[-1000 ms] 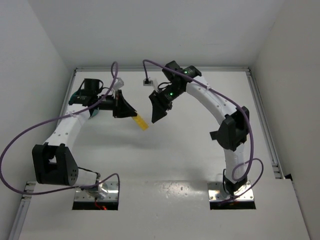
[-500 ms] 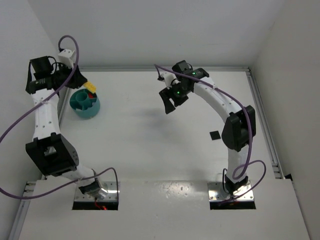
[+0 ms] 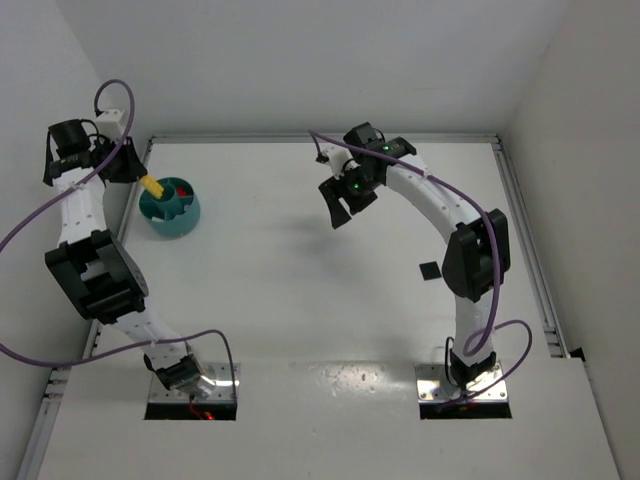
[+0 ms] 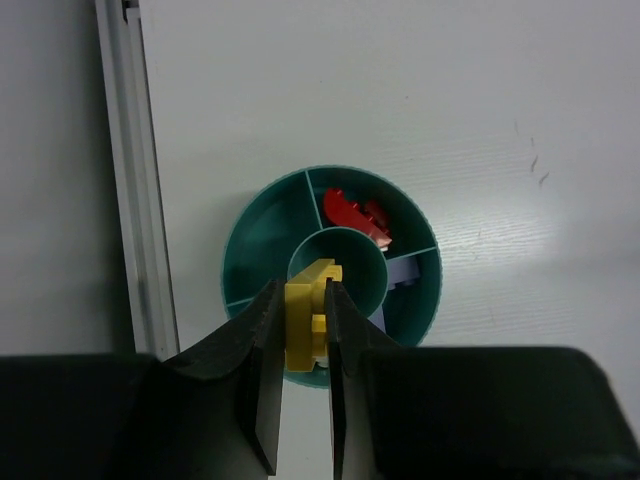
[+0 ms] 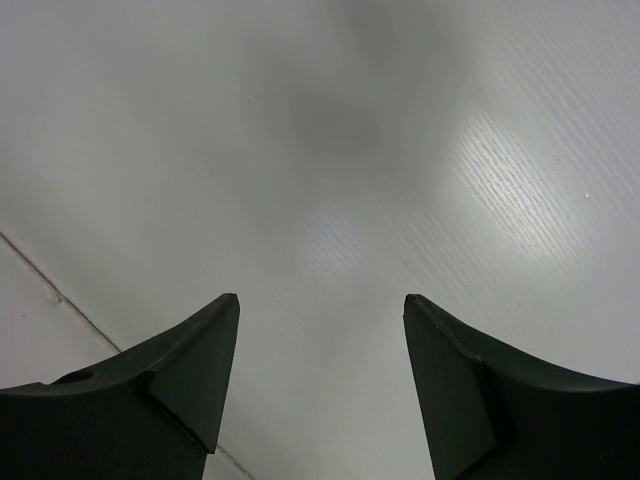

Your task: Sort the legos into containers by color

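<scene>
Left tool (image 4: 301, 292): clamped on yellow brick (image 4: 302, 325), swung from mid desk (image 4: 450, 100) to over bowl (image 4: 250, 255).
Right tool (image 5: 320, 315): wide, idle.
Next: probably drop, clear of reds (image 4: 352, 212).

The left arm stretches to the top view's upper left, left gripper (image 4: 304, 296) jaws pinching a yellow lego (image 4: 299, 338), while the right gripper (image 5: 320, 300), upper centre, points down with jaws spread.

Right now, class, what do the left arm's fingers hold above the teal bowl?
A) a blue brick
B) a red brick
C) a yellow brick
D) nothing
C: the left wrist view shows the left fingers pinching a yellow brick over the teal bowl.
</scene>
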